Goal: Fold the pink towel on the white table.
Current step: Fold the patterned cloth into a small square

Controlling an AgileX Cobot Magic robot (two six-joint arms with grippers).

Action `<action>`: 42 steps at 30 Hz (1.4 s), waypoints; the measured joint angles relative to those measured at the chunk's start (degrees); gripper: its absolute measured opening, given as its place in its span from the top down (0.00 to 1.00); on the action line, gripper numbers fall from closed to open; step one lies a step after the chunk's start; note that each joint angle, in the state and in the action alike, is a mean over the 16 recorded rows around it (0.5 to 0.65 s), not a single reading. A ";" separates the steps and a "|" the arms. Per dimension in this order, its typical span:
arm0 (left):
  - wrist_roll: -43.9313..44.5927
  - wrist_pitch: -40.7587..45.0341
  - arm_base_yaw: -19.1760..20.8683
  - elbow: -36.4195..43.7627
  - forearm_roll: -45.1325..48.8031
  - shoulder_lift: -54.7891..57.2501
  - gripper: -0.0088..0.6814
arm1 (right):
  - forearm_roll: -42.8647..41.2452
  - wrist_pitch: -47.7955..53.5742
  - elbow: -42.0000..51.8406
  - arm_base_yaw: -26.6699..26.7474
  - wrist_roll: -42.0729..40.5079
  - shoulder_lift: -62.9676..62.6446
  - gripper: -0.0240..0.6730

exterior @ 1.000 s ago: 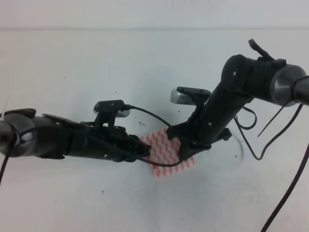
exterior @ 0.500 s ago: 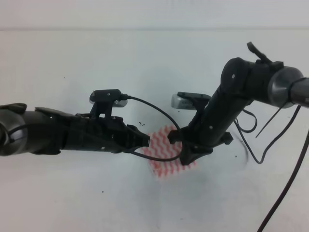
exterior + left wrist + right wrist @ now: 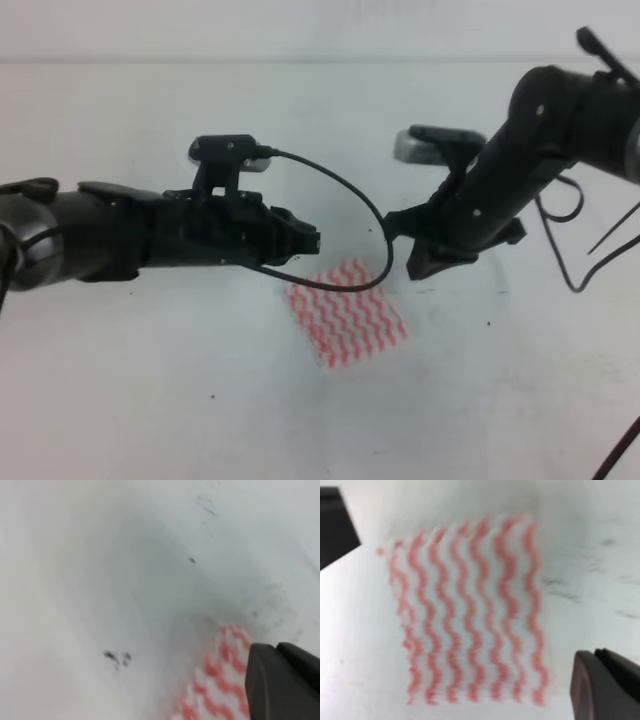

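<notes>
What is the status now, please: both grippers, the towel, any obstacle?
Left gripper and right gripper: both clear of cloth, holding nothing, jaw state unclear. Pink towel flat on white table. Nothing on it.

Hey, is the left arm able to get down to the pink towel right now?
Probably yes. The left pincer hangs just beyond the towel's upper left edge, nothing lies on the cloth, and the right pincer is off to its other side.

We see the pink towel [image 3: 346, 312], a small wavy-striped rectangle, lying flat just below frame center on the white table [image 3: 150, 400].
</notes>
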 joint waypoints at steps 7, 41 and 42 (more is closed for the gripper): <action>0.04 -3.01 -2.87 -3.69 0.32 2.79 0.99 | -1.32 -0.83 0.00 -2.85 1.13 -1.97 0.99; -0.28 4.99 -6.04 -13.65 2.60 14.45 0.99 | -0.69 -1.20 -0.01 -6.46 -0.35 -2.39 0.99; -0.58 5.03 -6.09 -13.91 3.12 14.16 0.99 | -0.67 -1.17 -0.01 -6.46 -0.35 -2.39 0.99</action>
